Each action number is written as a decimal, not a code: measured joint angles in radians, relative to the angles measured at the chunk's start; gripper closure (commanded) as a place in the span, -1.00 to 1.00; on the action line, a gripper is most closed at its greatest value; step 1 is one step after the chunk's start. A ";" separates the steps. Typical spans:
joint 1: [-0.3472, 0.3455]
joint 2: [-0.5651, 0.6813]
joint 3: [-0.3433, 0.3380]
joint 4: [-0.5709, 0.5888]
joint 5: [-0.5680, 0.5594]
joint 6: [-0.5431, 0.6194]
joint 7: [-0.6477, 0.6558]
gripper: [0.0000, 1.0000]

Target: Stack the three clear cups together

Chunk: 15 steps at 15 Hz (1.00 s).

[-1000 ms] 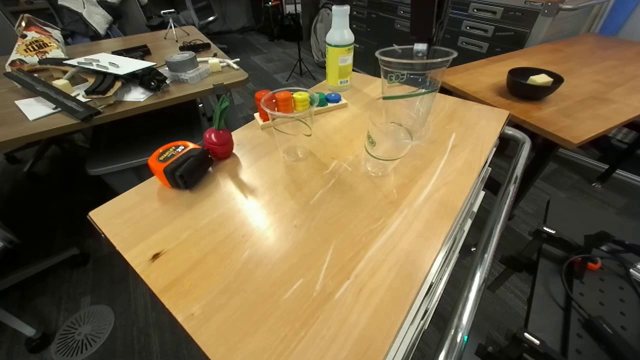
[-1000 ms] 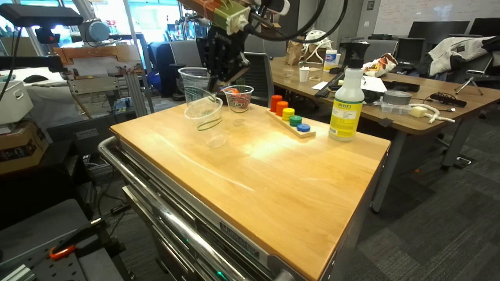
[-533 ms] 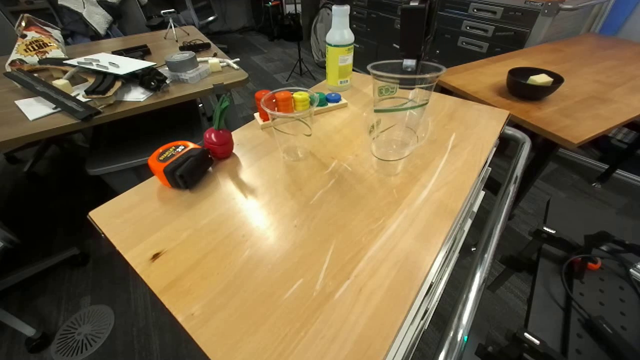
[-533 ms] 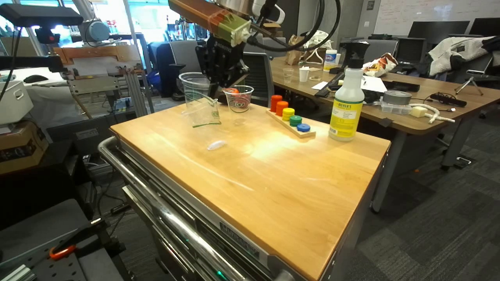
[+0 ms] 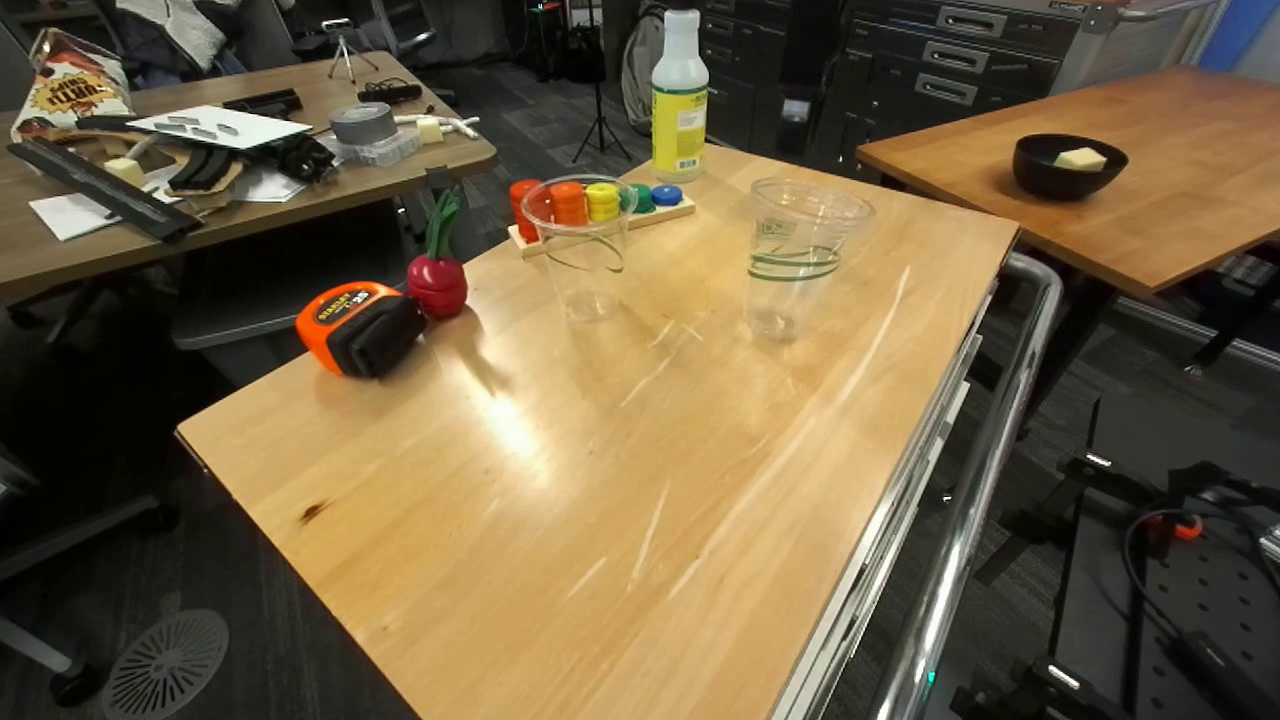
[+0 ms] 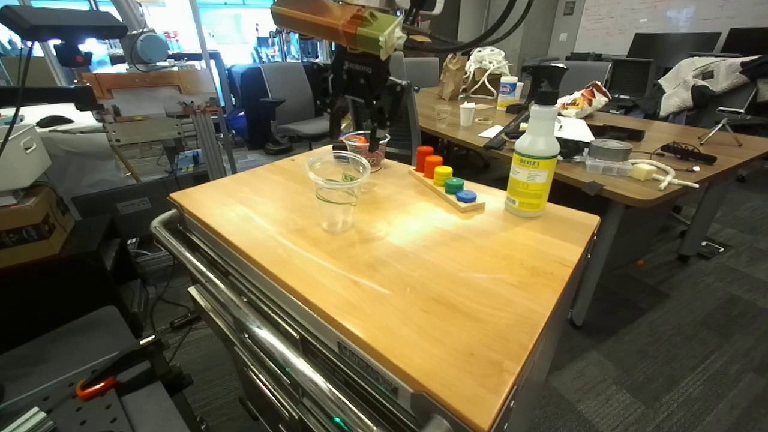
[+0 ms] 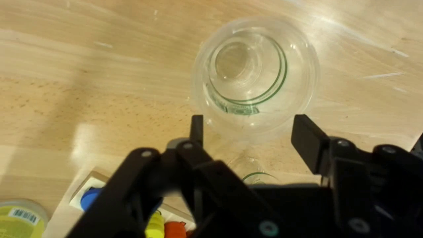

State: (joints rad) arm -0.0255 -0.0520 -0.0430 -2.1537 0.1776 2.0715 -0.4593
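Observation:
Two of the clear cups stand nested and roughly upright on the wooden cart top, their rims close together; this pair (image 5: 795,260) shows in both exterior views (image 6: 336,201) and fills the wrist view's centre (image 7: 248,99). The third clear cup (image 5: 580,265) is upright and apart from them; in an exterior view this cup (image 6: 377,161) is partly behind my fingers. My gripper (image 7: 248,122) is open with nothing between its fingers. In the wrist view its tips lie at the pair's near rim; in an exterior view the gripper (image 6: 358,145) hangs just above that rim.
A ring stacker toy (image 6: 447,189) and a yellow-labelled spray bottle (image 6: 531,168) stand on the cart. An orange tape measure (image 5: 360,330) and a red toy beet (image 5: 437,285) sit at one edge. A metal rail (image 5: 980,480) runs along the cart's side.
The held cup came down into the cup below, which tilted and now stands upright with it. My gripper has let go and is still opening, just above the pair.

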 measured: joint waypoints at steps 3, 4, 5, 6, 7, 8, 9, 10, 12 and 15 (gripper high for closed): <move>0.000 -0.008 0.000 0.003 -0.003 0.037 0.002 -1.00; 0.000 -0.007 0.000 0.007 -0.003 0.038 0.002 -1.00; 0.000 -0.003 0.000 0.010 0.001 0.037 0.003 -1.00; 0.001 0.003 0.000 0.013 0.005 0.037 0.004 -1.00; 0.002 0.014 0.001 0.018 0.009 0.037 0.008 -1.00; 0.003 0.029 0.001 0.025 0.015 0.037 0.015 -1.00; 0.005 0.048 0.004 0.035 0.026 0.037 0.029 -1.00; 0.006 0.071 0.007 0.049 0.032 0.037 0.048 -1.00; 0.007 0.122 0.017 0.086 0.047 0.043 0.095 -1.00; 0.010 0.203 0.040 0.165 0.055 0.077 0.159 -1.00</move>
State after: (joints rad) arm -0.0153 0.1506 -0.0033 -1.9883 0.2322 2.1483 -0.3008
